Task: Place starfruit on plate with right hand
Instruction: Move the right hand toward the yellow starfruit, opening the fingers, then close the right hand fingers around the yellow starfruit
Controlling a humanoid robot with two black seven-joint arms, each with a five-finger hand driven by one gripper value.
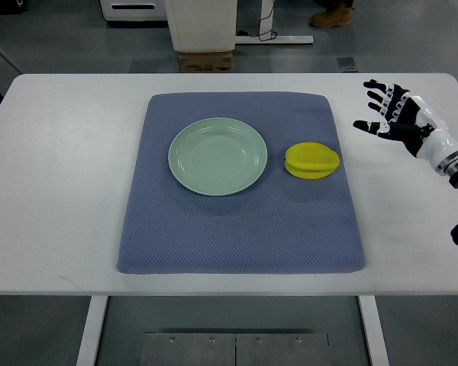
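A yellow starfruit (312, 161) lies on the blue mat (244, 229), just right of a pale green plate (217, 156). The plate holds nothing. My right hand (389, 113) hovers over the white table to the right of the mat, up and to the right of the starfruit. Its fingers are spread and hold nothing. The left arm does not show.
The mat lies in the middle of a white table (61, 191). Beyond the far table edge stand a white bin (202, 23) and a cardboard box (206, 62) on the floor. A person's shoe (332, 15) shows at the top.
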